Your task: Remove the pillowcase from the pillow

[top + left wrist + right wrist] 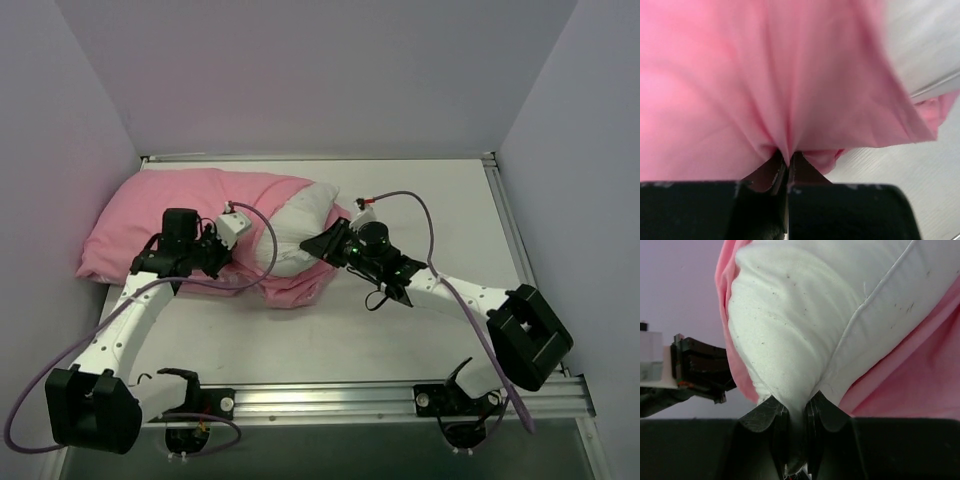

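A white, faintly grained table (440, 200) fills the middle of the scene. Three plain, pale lilac-grey walls close it in. The back wall (320, 70) rises from the table's far edge, and the left wall (50, 150) and the right wall (590, 120) rise from its sides. A thin far rail (320, 157) of metal lines the table's far edge and a side rail (510, 225) lines its right edge. A wider silver near rail (330, 400) runs along its near edge, with a dark grey strip (350, 450) below it. The light is soft and even, casting only faint shadows on the table.
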Controlling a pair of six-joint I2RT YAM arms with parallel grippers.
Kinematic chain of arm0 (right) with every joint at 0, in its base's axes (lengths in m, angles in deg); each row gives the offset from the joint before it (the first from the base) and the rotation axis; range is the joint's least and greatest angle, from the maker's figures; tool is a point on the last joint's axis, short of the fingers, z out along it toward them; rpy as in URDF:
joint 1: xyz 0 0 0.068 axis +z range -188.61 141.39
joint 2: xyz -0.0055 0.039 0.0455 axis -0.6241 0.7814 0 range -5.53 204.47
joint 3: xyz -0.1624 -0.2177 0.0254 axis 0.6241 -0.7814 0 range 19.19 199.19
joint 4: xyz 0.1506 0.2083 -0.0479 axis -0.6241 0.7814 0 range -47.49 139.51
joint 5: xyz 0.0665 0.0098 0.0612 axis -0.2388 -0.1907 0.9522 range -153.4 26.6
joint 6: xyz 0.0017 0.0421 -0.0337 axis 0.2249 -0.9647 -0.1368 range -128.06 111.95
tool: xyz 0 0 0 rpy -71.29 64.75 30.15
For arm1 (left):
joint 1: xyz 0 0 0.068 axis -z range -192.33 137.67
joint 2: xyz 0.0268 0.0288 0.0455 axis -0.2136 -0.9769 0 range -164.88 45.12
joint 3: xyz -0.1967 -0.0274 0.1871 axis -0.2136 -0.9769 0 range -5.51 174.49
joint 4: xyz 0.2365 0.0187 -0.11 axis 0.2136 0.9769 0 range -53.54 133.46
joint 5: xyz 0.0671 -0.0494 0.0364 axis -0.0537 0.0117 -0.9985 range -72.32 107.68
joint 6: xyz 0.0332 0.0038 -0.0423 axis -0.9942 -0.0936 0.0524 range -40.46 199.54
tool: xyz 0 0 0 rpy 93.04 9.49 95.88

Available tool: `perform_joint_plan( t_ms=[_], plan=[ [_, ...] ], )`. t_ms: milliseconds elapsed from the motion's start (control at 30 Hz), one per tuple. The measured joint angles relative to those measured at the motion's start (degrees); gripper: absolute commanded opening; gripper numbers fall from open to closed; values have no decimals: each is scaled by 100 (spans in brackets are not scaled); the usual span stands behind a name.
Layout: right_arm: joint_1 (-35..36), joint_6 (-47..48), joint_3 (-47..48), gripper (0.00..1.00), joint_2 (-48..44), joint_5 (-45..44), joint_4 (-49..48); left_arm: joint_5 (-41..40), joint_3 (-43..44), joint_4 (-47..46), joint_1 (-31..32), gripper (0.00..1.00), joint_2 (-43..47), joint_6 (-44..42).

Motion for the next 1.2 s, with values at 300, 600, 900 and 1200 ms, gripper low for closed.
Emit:
perform_joint_plan(
  t_ms=[300, 600, 900, 1200],
  plan=[
    [-236, 184, -557, 0, -723, 256, 337, 238, -170, 667, -920, 2, 17, -780],
    [-535, 479, -643, 0, -1322, 785, 1075, 721, 17, 518, -2280, 2, -977, -1126],
    [-407, 1005, -1086, 0, -2332, 501, 1493, 267, 280, 739, -3786, 2, -1504, -1593],
    [-13, 1449, -1370, 9, -1657, 326, 2081, 516, -87, 1084, -3574, 7, -841, -1991]
  ],
)
